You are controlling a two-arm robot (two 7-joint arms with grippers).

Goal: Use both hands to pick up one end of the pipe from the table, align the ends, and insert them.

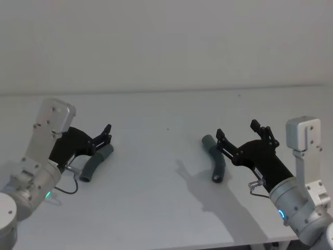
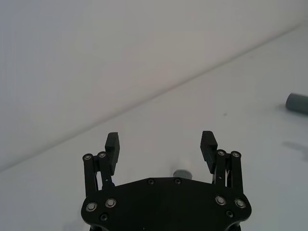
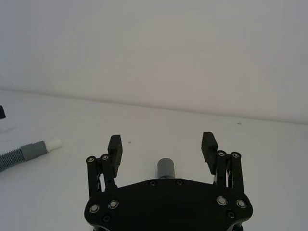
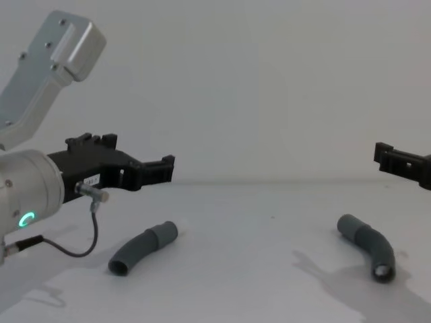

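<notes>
pipe, in two pieces, lies flat on the counter (image 1: 166,213), the halves well apart; in the head view the left piece (image 1: 96,164) runs from its cuffed end at about 1 o'clock down to its dark open end at 7 o'clock; the right piece (image 1: 216,161) curves from its grey cuff at 11 o'clock round to 6 o'clock; so both mating ends point away from the robot and lean toward each other; the left gripper (image 1: 107,134) hangs over the 1 o'clock end of the left piece, jaws spread and holding nothing; the chest view shows it clear above the hose, not touching; the right gripper (image 1: 237,128) hangs over the far half of the right piece, jaws likewise spread and empty; its wrist view puts the wide cuff (image 3: 166,168) midway between them, pointing straight ahead of the palm; that view also catches the left piece's white tip (image 3: 54,143) far off; each arm is plainly the nearer to its own piece; as i judge it, the coming move is a drop by each gripper, and it turns on the jaws closing across the hose's long axis just behind the cuff, not along it; the right jaws look squared to that; for the left i cannot tell.
</notes>
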